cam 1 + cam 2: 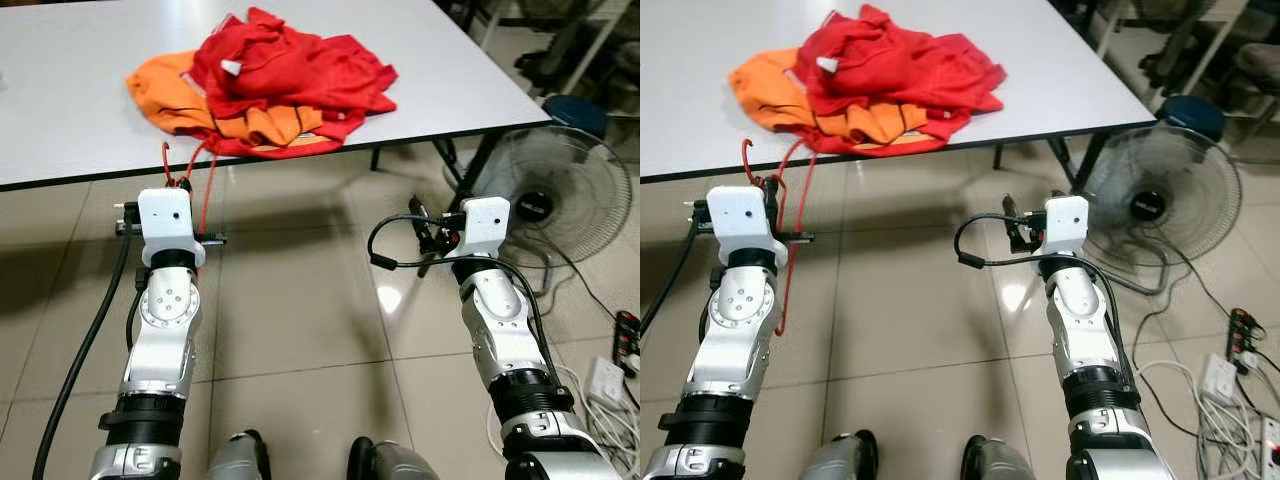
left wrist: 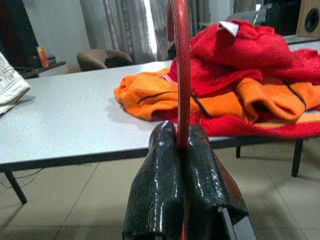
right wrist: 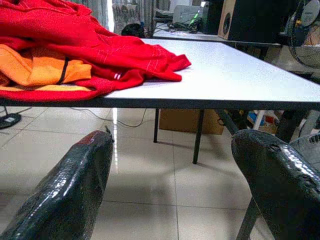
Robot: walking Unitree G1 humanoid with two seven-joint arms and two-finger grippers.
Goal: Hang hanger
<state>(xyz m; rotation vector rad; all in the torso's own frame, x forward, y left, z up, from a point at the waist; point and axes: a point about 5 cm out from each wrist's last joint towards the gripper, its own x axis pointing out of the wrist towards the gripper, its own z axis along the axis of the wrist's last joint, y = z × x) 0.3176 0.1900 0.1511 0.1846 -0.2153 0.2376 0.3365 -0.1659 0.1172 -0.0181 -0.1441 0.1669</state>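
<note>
Red hanger (image 2: 180, 75) pinched between the pressed-together fingers (image 2: 160, 190) of the left gripper (image 2: 181, 150), rising upright from them just below the white table (image 1: 80, 100) edge, near the heaped red and orange clothes (image 1: 270, 85). Right gripper (image 3: 172, 200) spread wide, apart from it.

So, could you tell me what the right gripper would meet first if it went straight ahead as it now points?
The right gripper, fingers open, points below the table edge. It would probably pass under it toward the table leg and cardboard box, though depth is unclear.
</note>
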